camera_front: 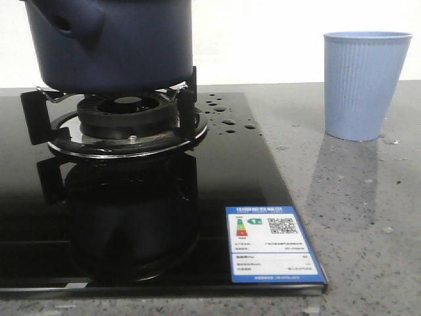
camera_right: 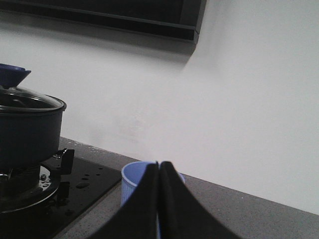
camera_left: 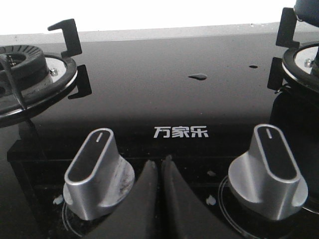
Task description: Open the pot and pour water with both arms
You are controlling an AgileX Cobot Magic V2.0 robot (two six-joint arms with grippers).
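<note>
The dark navy pot sits on the right burner, its stub handle pointing toward the camera. In the right wrist view the pot carries a glass lid with a blue knob. My right gripper is shut with nothing in it, over the counter to the right of the stove and well away from the pot. My left gripper is shut and empty, low at the stove's front between the two control knobs. Neither gripper shows in the front view.
A light blue ribbed cup stands on the grey counter right of the stove; the right gripper partly hides the cup. Two silver knobs flank the left fingers. Water drops lie on the black glass. An empty second burner is on the left.
</note>
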